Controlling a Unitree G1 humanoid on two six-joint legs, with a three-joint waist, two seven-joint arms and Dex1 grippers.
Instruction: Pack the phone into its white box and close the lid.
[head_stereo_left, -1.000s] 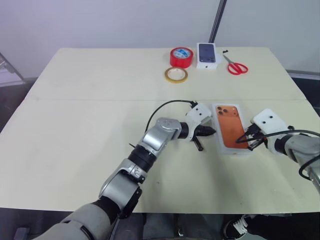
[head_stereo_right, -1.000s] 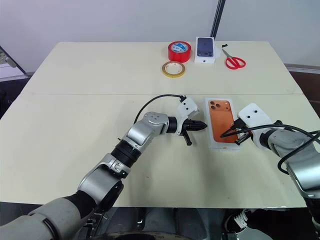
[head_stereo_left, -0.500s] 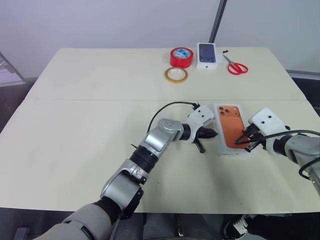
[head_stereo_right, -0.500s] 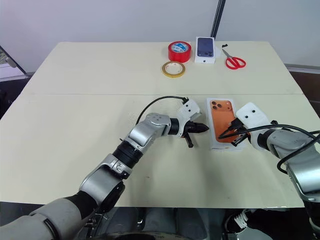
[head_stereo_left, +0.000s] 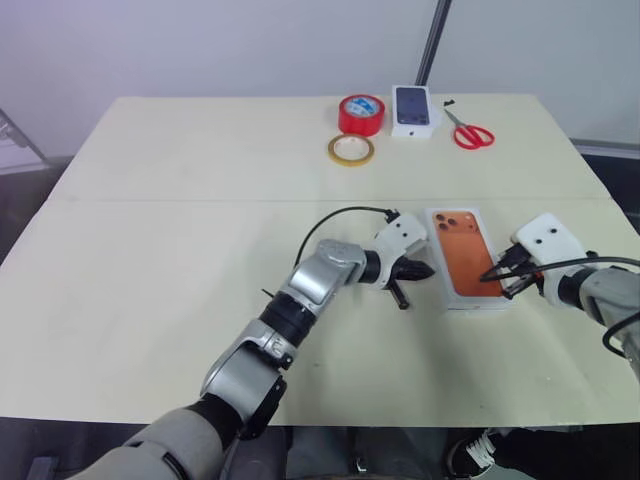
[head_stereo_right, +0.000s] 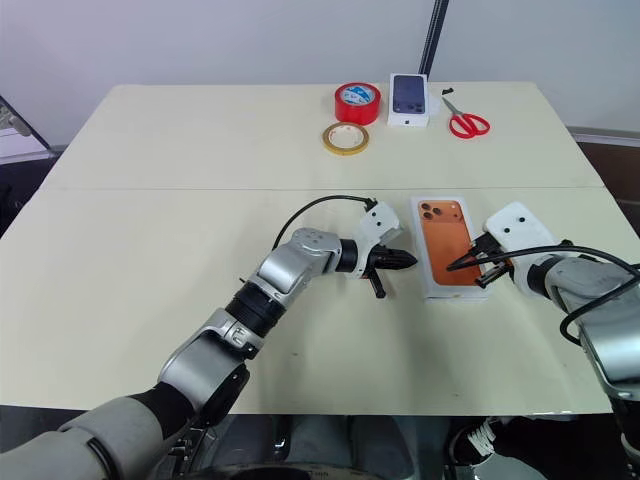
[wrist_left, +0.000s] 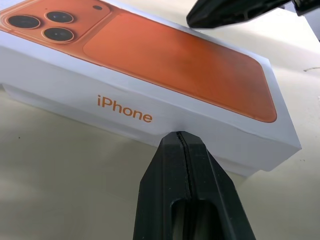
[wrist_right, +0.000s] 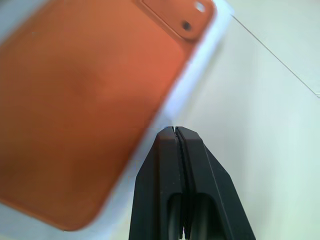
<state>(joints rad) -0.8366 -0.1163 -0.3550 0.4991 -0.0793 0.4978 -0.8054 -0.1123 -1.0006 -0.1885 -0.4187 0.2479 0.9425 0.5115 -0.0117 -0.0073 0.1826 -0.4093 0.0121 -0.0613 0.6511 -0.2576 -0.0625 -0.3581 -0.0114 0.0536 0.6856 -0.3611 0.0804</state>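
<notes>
A: Where do the head views look from?
B: From above, forward and down over the table (head_stereo_left: 150, 250), well back; the two overlap almost fully.
A: The wrist views?
B: Each looks along its own fingers, very near the box (wrist_left: 125, 100). The left faces its printed side, the right its orange top; both share that box.

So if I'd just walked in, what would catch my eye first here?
Probably the closed white box with a bright orange phone printed on its lid, lying near the table's right side. The left gripper and the right gripper flank it, both shut, the left's tip against the box's side wall. At the far edge sit a red tape roll, a yellowish tape ring, another phone box and red scissors.
</notes>
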